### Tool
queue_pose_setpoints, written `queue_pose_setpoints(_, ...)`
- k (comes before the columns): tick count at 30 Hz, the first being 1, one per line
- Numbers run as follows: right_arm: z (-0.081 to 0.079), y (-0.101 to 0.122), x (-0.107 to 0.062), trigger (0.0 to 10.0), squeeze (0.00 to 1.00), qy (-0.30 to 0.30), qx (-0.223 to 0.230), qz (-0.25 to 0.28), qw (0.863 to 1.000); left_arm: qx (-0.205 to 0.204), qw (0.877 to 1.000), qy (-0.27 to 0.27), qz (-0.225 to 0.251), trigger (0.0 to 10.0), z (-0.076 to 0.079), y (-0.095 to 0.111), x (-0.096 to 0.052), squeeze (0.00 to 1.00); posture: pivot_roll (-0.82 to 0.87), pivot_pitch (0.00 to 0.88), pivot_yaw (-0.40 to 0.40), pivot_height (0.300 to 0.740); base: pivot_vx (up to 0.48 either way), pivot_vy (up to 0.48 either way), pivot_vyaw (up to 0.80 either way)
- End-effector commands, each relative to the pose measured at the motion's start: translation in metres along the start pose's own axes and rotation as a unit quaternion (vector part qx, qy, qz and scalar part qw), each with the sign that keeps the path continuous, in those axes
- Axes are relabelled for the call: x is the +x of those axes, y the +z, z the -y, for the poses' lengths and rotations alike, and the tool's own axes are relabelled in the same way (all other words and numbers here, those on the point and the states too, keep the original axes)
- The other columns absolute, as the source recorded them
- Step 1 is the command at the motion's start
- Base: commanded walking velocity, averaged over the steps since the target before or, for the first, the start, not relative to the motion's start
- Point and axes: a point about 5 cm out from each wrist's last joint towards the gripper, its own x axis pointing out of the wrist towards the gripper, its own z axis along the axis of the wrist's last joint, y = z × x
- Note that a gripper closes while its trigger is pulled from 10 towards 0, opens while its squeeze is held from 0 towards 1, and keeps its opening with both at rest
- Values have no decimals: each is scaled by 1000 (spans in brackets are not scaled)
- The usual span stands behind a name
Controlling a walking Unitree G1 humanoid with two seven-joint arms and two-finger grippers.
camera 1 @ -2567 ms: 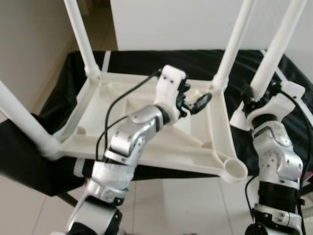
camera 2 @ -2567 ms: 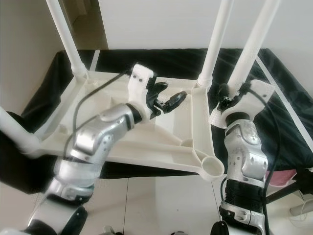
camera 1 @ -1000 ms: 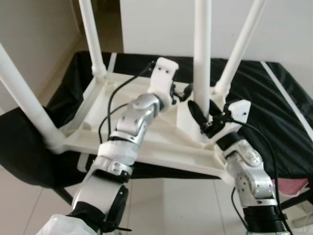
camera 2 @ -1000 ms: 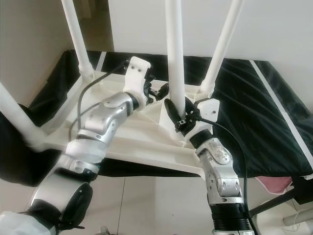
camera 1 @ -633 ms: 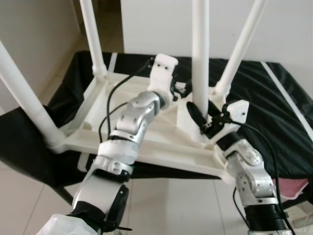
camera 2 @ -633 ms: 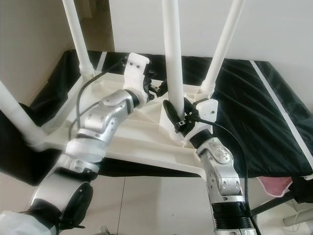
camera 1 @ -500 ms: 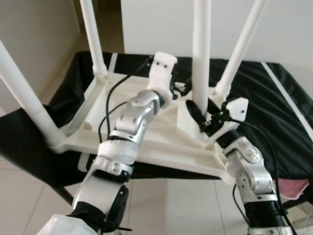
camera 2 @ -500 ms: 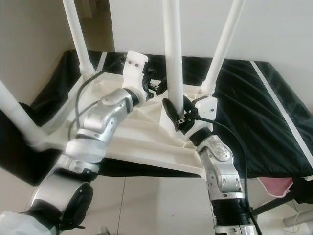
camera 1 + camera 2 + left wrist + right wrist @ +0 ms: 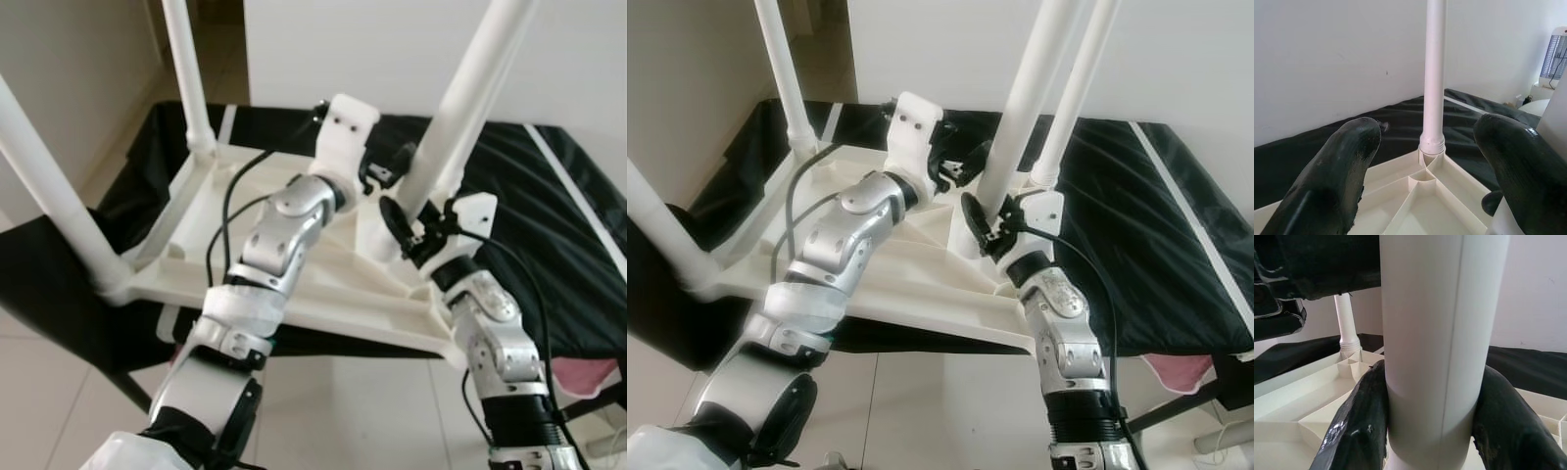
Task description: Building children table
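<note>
The tilted leg [image 9: 460,93] and the left gripper [image 9: 392,166] crowd the tabletop's [image 9: 323,284] right corner, leaving its left recess open.

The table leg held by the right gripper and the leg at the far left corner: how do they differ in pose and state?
The held leg tilts to the right, while the far left leg stands nearly upright. The right gripper is closed around the held leg near its base; no gripper touches the far left leg, which sits in its corner socket on the upturned tabletop. Both are white round tubes.
</note>
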Motion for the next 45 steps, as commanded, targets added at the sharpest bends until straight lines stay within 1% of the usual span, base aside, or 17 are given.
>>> queue_pose_setpoints(1,-5,-5,5,10000,0,11,4,-14,1000,7,996,-86,27,10000,25,12,9,0,29,0,-65,740,0,0,0)
queue_pose_setpoints(9,-4,-2,5,10000,0,-1,6,-5,1000,13,998,-50,29,10000,15,12,8,0,23,0,-54,740,0,0,0)
queue_pose_setpoints(11,1,1,4,10000,0,-23,9,4,1000,14,999,14,37,10000,0,9,4,0,6,0,-45,740,0,0,0)
queue_pose_setpoints(13,6,3,3,10000,0,-45,8,9,999,-10,998,47,48,10000,-8,4,-3,0,6,0,-45,740,0,0,0)
queue_pose_setpoints(16,11,4,2,10000,0,-61,7,11,998,-43,997,49,52,10000,-7,-1,-10,0,1,0,-40,740,0,0,0)
queue_pose_setpoints(17,13,5,1,2706,0,-70,15,16,997,-61,996,37,54,10000,-3,-7,-17,0,-1,0,-40,740,0,0,0)
queue_pose_setpoints(18,13,5,1,2706,0,-70,15,16,997,-61,996,37,54,10000,-3,-7,-17,0,-1,0,-40,740,0,0,0)
queue_pose_setpoints(19,14,6,1,0,0,-74,17,18,997,-64,996,32,57,10000,-1,-8,-20,0,-1,0,-40,740,0,0,0)
queue_pose_setpoints(21,15,6,1,0,0,-75,18,20,997,-66,996,26,60,10000,1,-9,-22,0,-3,1,-39,740,0,0,0)
queue_pose_setpoints(22,16,7,1,4471,0,-83,16,22,996,-71,995,11,70,10000,4,-11,-27,0,-3,2,-39,740,0,0,0)
queue_pose_setpoints(23,16,7,1,4471,0,-83,16,22,996,-71,995,11,70,10000,4,-11,-27,0,-3,2,-39,740,0,0,0)
queue_pose_setpoints(24,17,8,1,10000,0,-89,17,23,996,-61,995,-6,82,10000,8,-11,-32,0,-2,4,-39,740,0,0,0)
queue_pose_setpoints(31,21,10,1,10000,0,-104,5,28,994,-32,992,-71,101,10000,21,-15,-48,0,2,9,-47,740,0,0,0)
queue_pose_setpoints(34,22,11,3,10000,0,-115,0,32,993,9,992,-87,90,10000,25,-30,-56,0,5,6,-54,740,0,0,0)
queue_pose_setpoints(36,22,11,4,10000,0,-118,-2,34,992,15,993,-85,84,10000,25,-35,-57,0,5,6,-54,740,0,0,0)
queue_pose_setpoints(38,21,11,6,10000,0,-122,-2,34,992,-2,994,-73,83,10000,22,-39,-61,0,-6,0,-67,740,0,0,0)
queue_pose_setpoints(45,19,11,8,10000,0,-120,-1,33,992,-20,993,-79,89,10000,24,-38,-63,0,4,0,-80,740,0,0,0)
